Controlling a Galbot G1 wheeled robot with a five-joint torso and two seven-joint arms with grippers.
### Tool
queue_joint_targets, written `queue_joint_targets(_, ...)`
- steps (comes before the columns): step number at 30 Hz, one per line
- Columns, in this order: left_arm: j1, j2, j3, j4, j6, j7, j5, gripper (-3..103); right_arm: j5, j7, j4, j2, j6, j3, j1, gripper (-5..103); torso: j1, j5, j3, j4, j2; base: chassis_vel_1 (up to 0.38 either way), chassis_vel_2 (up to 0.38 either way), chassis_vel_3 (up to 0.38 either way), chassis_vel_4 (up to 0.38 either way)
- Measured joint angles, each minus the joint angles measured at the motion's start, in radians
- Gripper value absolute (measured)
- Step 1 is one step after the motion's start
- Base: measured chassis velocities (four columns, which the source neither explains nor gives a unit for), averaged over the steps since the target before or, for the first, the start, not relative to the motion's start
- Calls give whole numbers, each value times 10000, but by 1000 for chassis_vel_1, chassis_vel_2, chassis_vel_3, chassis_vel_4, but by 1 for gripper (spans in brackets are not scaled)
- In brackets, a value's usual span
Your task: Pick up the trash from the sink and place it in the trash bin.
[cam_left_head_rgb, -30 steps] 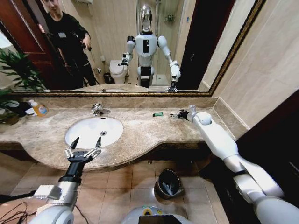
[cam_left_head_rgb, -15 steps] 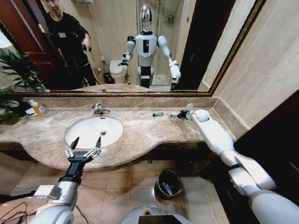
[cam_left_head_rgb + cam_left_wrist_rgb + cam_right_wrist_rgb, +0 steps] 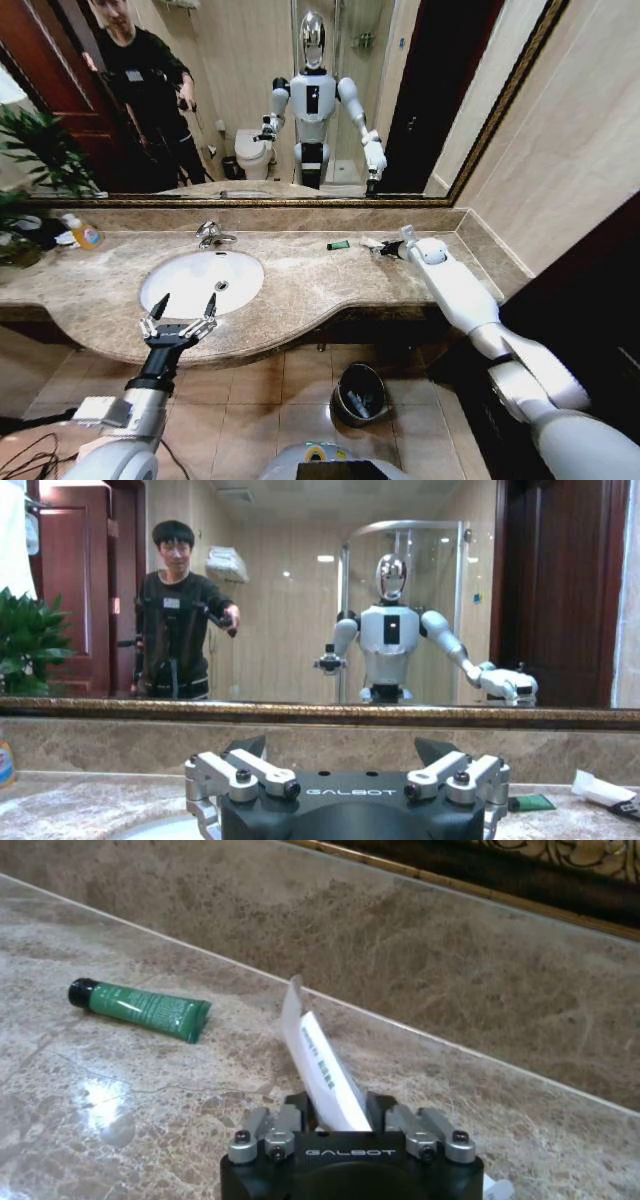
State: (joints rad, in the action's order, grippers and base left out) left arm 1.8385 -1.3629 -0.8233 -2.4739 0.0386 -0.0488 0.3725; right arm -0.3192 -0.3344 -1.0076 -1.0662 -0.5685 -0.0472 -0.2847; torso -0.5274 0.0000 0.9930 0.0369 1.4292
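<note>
Closing my right tool around the white wrapper (image 3: 318, 1065) at the counter's (image 3: 300, 285) back, beside the green tube (image 3: 140, 1006), I judge it must next go to the bin (image 3: 357, 394) on the floor, my left tool (image 3: 180, 310) spread wide before the sink (image 3: 165, 285).

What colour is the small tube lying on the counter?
Green tube with a black cap, clearest in the right wrist view.

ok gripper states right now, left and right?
Left gripper: open, empty, at the front edge of the sink.
Right gripper: closing on the white flat wrapper, over the countertop near the green tube.
</note>
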Motion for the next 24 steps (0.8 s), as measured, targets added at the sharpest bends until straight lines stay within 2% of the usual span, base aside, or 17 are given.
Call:
queue_joint_targets(2,0,0,0,0,0,0,0,100,-178,182,-179,73,-7,15,-73,30,-2,3,2,0,-1,0,0,0,0)
queue_joint_targets(3,0,0,0,0,0,0,0,100,-178,182,-179,73,-7,15,-73,30,-2,3,2,0,-1,0,0,0,0)
queue_joint_targets(6,0,0,0,0,0,0,0,100,-578,402,-707,268,-42,3,-278,14,-2,2,2,-1,-1,0,0,0,0)
queue_joint_targets(9,0,0,0,0,0,0,0,100,-941,646,-1295,426,-113,-110,-528,14,-3,1,2,0,-1,0,0,0,0)
queue_joint_targets(10,0,0,-1,0,0,0,0,100,-1273,807,-1861,598,-160,-244,-816,3,-3,1,2,1,-1,0,0,0,0)
queue_joint_targets(11,0,0,-1,0,0,0,0,100,-1273,807,-1861,598,-160,-244,-816,3,-3,1,2,1,-1,0,0,0,0)
queue_joint_targets(15,-1,0,0,0,0,0,0,100,-2414,1471,-4072,1314,-299,-961,-2259,0,-3,3,2,-1,-1,0,0,0,0)
queue_joint_targets(16,-1,0,0,0,0,0,0,100,-2414,1471,-4072,1314,-299,-961,-2259,0,-3,3,2,-1,-1,0,0,0,0)
queue_joint_targets(19,0,1,0,0,0,-3,0,100,-3063,1672,-6058,2043,-292,-2112,-3765,0,-1,2,1,-1,-1,0,0,0,0)
queue_joint_targets(21,0,0,-1,0,0,-3,0,100,-3200,1778,-6447,2226,-274,-2340,-4125,0,-1,-1,0,1,0,0,0,0,0)
queue_joint_targets(24,0,0,-1,-1,-1,-1,0,100,-3782,2209,-8132,2980,-127,-3315,-5940,0,0,6,0,-5,0,0,0,0,0)
